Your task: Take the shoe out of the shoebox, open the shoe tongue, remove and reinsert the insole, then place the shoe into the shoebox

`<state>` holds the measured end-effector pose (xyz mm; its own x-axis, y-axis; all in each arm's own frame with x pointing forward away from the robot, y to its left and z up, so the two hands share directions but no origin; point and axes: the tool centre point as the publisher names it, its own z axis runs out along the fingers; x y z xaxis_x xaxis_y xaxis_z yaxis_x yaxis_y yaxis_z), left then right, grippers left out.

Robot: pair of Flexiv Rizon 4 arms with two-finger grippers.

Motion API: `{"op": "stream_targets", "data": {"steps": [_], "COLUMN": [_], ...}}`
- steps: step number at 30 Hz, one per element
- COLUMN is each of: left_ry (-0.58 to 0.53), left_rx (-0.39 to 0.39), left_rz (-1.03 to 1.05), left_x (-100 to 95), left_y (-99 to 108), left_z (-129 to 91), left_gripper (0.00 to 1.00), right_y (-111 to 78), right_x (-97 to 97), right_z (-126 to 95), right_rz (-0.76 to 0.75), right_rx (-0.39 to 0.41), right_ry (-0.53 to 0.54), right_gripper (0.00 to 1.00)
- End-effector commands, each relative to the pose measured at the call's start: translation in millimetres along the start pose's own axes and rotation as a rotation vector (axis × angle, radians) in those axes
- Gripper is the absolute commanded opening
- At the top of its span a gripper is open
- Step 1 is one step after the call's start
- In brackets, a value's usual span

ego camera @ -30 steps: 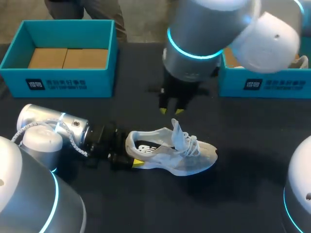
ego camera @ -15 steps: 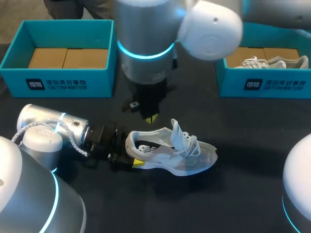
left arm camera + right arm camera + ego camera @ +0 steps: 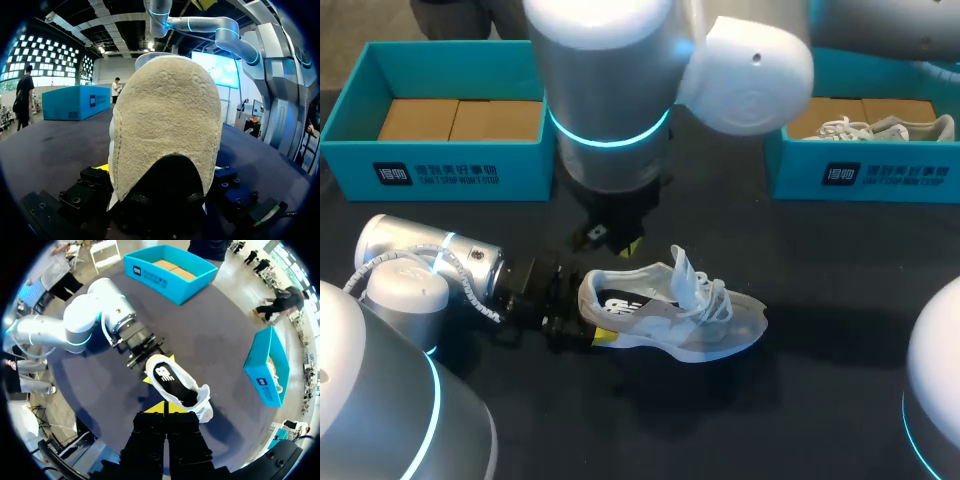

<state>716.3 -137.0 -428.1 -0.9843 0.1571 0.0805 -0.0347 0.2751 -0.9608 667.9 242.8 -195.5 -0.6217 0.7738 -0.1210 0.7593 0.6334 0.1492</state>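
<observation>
Done: shoe (image 3: pixel 670 315) out, tongue (image 3: pixel 685 272) up. Insole (image 3: pixel 170 377) prob. not yet pulled. L gripper (image 3: pixel 582 325) pinches heel; R gripper (image 3: pixel 164 407) tips pressed together above. Left: insole swap, reboxing.

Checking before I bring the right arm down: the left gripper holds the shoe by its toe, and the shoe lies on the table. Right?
No. The left gripper holds the shoe by its heel, not its toe, as the head view shows; the toe points away from it. The shoe does lie on the table.
</observation>
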Motion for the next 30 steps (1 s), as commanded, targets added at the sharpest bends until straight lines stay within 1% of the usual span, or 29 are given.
{"op": "stream_targets", "data": {"steps": [1, 2, 3, 4, 5, 6, 7, 8, 13, 16, 17, 18, 30], "left_ry": [-0.003, -0.003, -0.003, -0.003, -0.003, -0.003, -0.003, -0.003, -0.003, -0.003, -0.003, -0.003, -0.003], "left_rx": [0.000, 0.000, 0.000, 0.000, 0.000, 0.000, 0.000, 0.000, 0.000, 0.000, 0.000, 0.000, 0.000], "left_rz": [0.000, 0.000, 0.000, 0.000, 0.000, 0.000, 0.000, 0.000, 0.000, 0.000, 0.000, 0.000, 0.000], "left_x": [-0.2, -0.2, -0.2, -0.2, -0.2, -0.2, -0.2, -0.2, -0.2, -0.2, -0.2, -0.2, -0.2], "left_y": [2.1, 2.1, 2.1, 2.1, 2.1, 2.1, 2.1, 2.1, 2.1, 2.1, 2.1, 2.1, 2.1], "left_z": [0.7, 0.7, 0.7, 0.7, 0.7, 0.7, 0.7, 0.7, 0.7, 0.7, 0.7, 0.7, 0.7], "left_gripper": [0.00, 0.00, 0.00, 0.00, 0.00, 0.00, 0.00, 0.00, 0.00, 0.00, 0.00, 0.00, 0.00], "right_y": [5.4, 6.9, 7.2, 7.9, 8.5, 8.3, 8.2, 8.1, 6.4, 5.9, 5.1, 3.6, 3.6], "right_x": [-2.3, 0.6, 1.5, 2.3, 4.4, 4.9, 5.6, 7.7, 9.1, 10.0, 10.8, 11.8, 11.8], "right_z": [12.1, 12.7, 13.3, 15.5, 17.0, 17.1, 18.4, 19.9, 30.2, 37.0, 41.7, 44.3, 44.3], "right_rz": [-0.142, -0.228, -0.261, -0.317, -0.383, -0.386, -0.429, -0.479, -0.595, -0.620, -0.637, -0.638, -0.638], "right_rx": [-0.015, -0.037, -0.051, -0.034, -0.052, -0.060, -0.051, -0.062, -0.097, -0.087, -0.056, -0.005, -0.005], "right_ry": [-0.007, -0.029, -0.015, -0.028, -0.032, -0.020, -0.034, -0.030, 0.018, 0.039, 0.059, 0.036, 0.036], "right_gripper": [0.00, 0.00, 0.00, 0.00, 0.00, 0.00, 0.00, 0.00, 0.00, 0.00, 0.00, 0.00, 0.00]}}
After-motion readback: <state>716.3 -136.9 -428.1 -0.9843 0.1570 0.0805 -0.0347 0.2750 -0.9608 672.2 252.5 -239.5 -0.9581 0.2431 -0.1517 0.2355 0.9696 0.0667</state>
